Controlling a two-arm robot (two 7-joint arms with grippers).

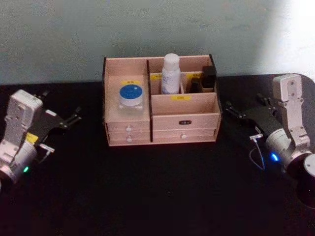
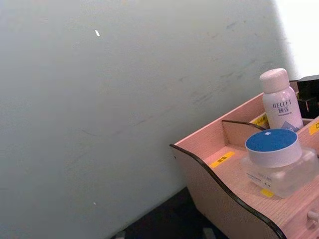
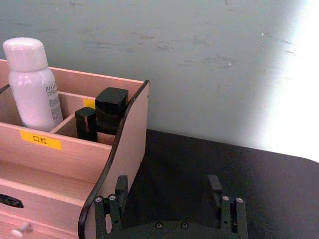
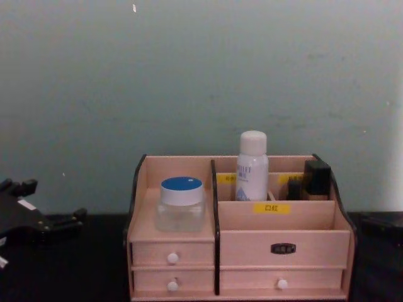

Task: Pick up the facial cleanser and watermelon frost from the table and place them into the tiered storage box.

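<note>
My left gripper (image 1: pixel 74 119) and right gripper (image 1: pixel 230 110) rest open, empty, flanking the tiered storage box (image 1: pixel 184 121); facial cleanser (image 1: pixel 171 73) and watermelon frost (image 1: pixel 131 96) stand inside.

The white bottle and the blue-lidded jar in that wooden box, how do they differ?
The facial cleanser is a tall, slim white bottle with a rounded white cap; the watermelon frost is a squat clear jar with a flat blue lid, about half as tall. The bottle stands in a rear compartment, the jar in the wide left one. Both stand upright in the tiered storage box.
</note>
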